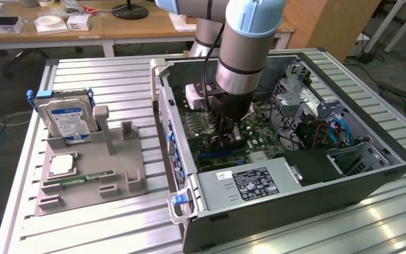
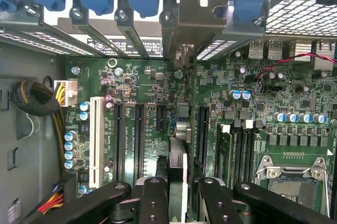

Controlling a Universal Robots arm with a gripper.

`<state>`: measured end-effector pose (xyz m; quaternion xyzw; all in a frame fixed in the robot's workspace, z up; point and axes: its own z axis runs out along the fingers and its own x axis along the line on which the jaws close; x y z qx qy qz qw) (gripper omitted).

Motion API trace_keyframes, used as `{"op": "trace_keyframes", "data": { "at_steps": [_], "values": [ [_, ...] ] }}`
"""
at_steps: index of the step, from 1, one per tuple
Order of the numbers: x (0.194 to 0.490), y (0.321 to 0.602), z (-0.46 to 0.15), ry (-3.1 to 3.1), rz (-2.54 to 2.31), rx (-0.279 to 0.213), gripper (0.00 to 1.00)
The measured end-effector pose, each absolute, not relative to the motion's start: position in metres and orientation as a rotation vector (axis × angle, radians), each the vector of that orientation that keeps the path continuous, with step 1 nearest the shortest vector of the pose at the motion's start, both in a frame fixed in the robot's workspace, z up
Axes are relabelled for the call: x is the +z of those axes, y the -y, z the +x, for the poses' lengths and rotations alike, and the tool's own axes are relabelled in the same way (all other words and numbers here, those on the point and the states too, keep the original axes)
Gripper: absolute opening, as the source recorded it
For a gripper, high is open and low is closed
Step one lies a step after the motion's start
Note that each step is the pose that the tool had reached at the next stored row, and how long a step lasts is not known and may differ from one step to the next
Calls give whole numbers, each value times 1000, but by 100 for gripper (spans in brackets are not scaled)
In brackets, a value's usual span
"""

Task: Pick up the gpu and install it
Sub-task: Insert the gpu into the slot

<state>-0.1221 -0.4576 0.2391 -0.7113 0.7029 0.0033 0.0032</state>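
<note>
The claw point(image 2: 181, 200) hung inside the case point(image 1: 295, 211), pinching the gpu point(image 2: 177, 163). The card stood on edge just above the motherboard point(image 2: 263, 82), held upright, I'd guess, so it could meet a slot squarely.

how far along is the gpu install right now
Done: the gpu is picked up and not on the gray holder, where the hard drive and RAM stick sit. In hand: the claw grips it edge-on inside the open case, right over the motherboard slots. Left: letting go. Whether the card is fully seated cannot be told.
</note>
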Motion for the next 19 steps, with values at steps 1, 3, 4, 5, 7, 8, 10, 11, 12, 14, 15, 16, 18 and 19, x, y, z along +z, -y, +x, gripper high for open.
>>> {"op": "trace_keyframes", "data": {
  "at_steps": [1,3,4,5,7,8,10,11,12,14,15,16,18,19],
  "values": [
    [239,458,-122,-2204,-2230,10,27],
    [239,458,-122,-2204,-2230,10,27],
    [239,458,-122,-2204,-2230,10,27],
    [239,458,-122,-2204,-2230,10,27],
    [237,458,-122,-2203,-2230,11,27],
    [237,458,-122,-2203,-2230,11,27],
    [237,458,-122,-2203,-2230,11,27],
    [237,458,-122,-2203,-2230,11,27],
    [237,458,-122,-2203,-2230,11,27],
    [237,458,-122,-2204,-2230,11,27],
    [237,458,-122,-2204,-2230,11,27],
    [237,458,-122,-2203,-2230,11,27],
    [237,458,-121,-2203,-2230,11,27],
    [237,458,-121,-2204,-2230,11,27]
  ]
}}
